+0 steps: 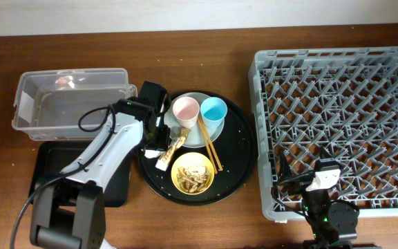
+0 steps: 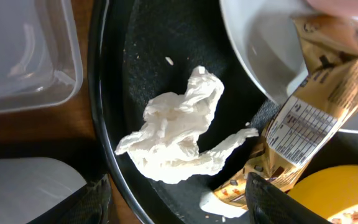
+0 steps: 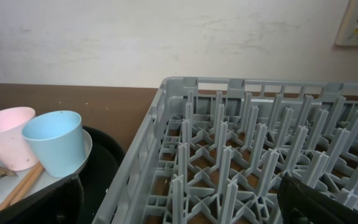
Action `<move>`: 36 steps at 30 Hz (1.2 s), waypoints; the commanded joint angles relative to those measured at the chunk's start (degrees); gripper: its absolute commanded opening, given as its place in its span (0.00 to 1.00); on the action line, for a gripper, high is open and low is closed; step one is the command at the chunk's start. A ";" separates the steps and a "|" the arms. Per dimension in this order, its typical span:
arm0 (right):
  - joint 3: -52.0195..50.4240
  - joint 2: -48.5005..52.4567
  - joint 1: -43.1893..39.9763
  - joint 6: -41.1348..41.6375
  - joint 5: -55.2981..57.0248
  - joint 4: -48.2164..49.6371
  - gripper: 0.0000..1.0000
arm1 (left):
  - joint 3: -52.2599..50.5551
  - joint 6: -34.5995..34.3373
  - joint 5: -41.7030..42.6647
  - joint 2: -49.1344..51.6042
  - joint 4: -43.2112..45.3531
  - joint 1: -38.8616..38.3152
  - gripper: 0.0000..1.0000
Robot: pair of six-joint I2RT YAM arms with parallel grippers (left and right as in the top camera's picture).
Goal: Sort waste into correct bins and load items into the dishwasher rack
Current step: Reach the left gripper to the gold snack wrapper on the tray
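The crumpled white paper ball point(image 2: 179, 130) lies on the round black tray point(image 1: 244, 149), left of the gold-foil wrapper point(image 2: 309, 118) point(image 1: 171, 151). My left gripper point(image 2: 179, 211) point(image 1: 154, 138) is open just above the paper, one finger at each side, and holds nothing. The pink cup point(image 1: 184, 111) and the light-blue cup point(image 1: 213, 111) stand on the grey plate point(image 1: 193, 135). The chopsticks point(image 1: 210, 146) lean off the plate. The yellow bowl point(image 1: 193, 173) holds brownish food scraps. My right gripper point(image 3: 185, 214) point(image 1: 314, 181) is open and empty over the front left corner of the dishwasher rack point(image 1: 344, 124).
The clear plastic box point(image 1: 68, 100) stands at the back left. The shallow black tray point(image 1: 43, 173) lies in front of it, partly hidden by my left arm. The right wrist view shows both cups point(image 3: 55, 140) left of the rack wall point(image 3: 142, 162).
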 commanded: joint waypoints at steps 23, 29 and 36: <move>-0.42 -0.33 0.31 -0.37 -0.09 -0.07 0.99 | 0.79 18.45 4.46 0.74 -0.11 -0.13 0.69; -0.42 -0.33 0.31 -0.37 -0.11 -0.07 0.98 | 0.79 17.55 8.11 0.37 -0.31 -0.13 0.62; -0.42 -0.33 0.31 -0.37 -0.09 -0.07 0.98 | 0.79 14.01 10.78 0.31 0.83 -0.13 0.47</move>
